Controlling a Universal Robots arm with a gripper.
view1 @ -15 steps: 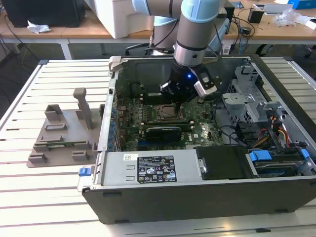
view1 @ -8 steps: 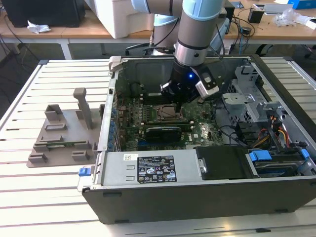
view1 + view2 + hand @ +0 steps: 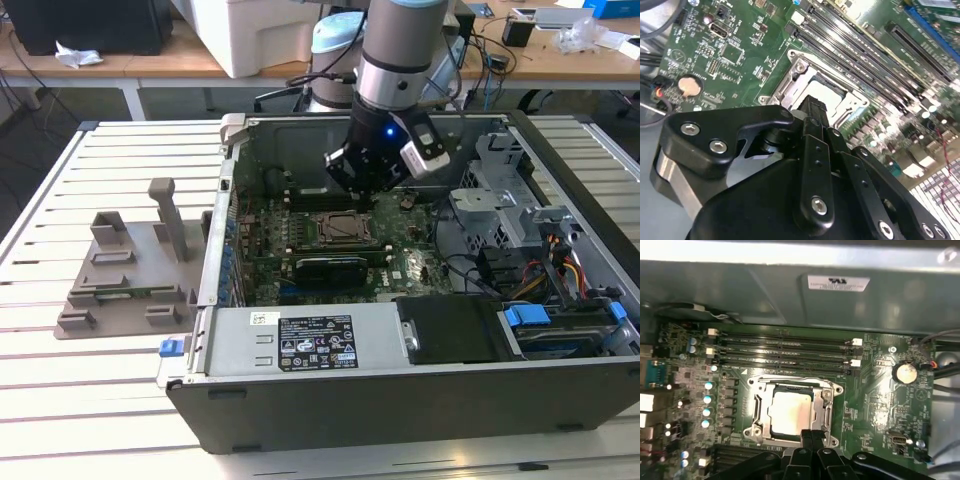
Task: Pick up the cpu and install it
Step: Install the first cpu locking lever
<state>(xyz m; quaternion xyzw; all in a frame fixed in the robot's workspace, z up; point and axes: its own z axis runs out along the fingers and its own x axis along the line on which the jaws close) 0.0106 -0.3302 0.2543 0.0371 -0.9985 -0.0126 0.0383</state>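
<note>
Hovering: fingers (image 3: 812, 436) pressed together, empty | cpu (image 3: 792, 412) seated in socket (image 3: 827, 412)

I work at a pale slatted metal table (image 3: 60, 400) whose ribs run side to side. Behind it stands a long light wooden bench (image 3: 150, 62) (cluttered with cables toward the exterior view's right), carrying a bulky white plastic box (image 3: 265, 30) and a dark black case (image 3: 95, 25). Lighting is uneven, with bright glare.
</note>
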